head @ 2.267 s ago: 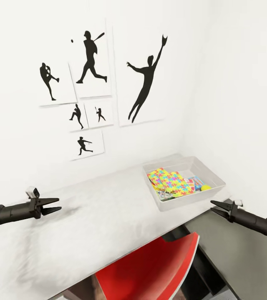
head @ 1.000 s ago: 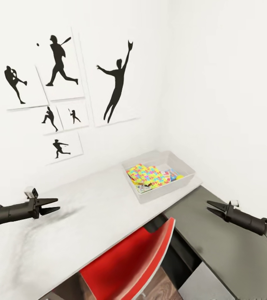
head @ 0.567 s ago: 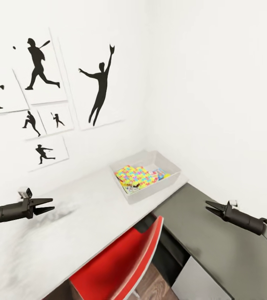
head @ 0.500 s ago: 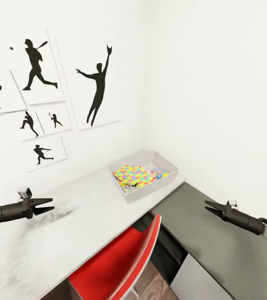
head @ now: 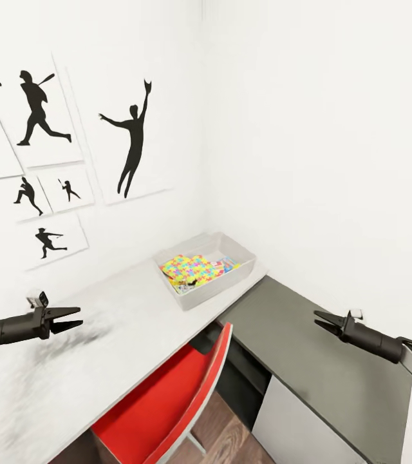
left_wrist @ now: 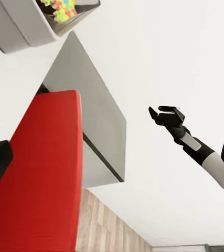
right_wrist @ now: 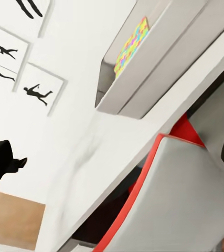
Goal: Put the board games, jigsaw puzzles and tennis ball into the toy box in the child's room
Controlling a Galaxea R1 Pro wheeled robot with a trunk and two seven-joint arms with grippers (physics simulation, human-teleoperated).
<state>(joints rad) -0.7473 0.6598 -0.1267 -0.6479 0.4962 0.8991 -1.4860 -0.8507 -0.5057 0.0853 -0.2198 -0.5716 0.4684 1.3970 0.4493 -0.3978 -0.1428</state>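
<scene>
One toy box, two empty grippers.
Box on the table with jigsaw puzzles inside; left gripper and right gripper both spread wide; red chair big from the left wrist.

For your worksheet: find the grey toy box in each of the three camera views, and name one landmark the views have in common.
Head view: toy box at picture centre, on the table's far end by the corner.
Left wrist view: toy box in the upper left corner.
Right wrist view: toy box across the upper right.
Shared landmark: the red chair.
</scene>
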